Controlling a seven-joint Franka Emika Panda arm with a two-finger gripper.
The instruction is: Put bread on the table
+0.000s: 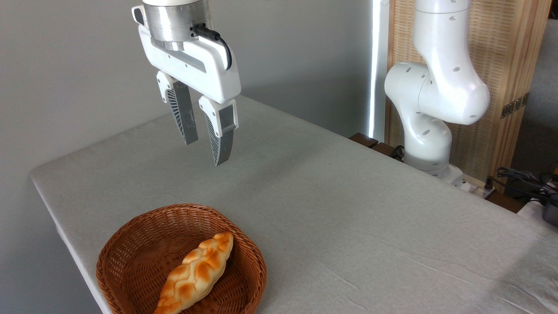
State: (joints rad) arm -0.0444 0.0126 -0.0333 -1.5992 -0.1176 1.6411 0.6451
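The bread (196, 274), a small braided golden-orange loaf with pale patches, lies slantwise inside a round brown wicker basket (130, 244) at the front left of the table (348, 209). My gripper (205, 152) hangs high above the table's far left part, well behind and above the basket. Its two grey ribbed fingers (221, 139) point down with a gap between them, open and holding nothing.
The arm's white base and lower links (436, 96) stand past the table's far right edge, before a wooden slatted screen (510, 65). Cables and dark equipment (532, 183) lie at the right. A grey wall runs behind, and the table's left edge passes close to the basket.
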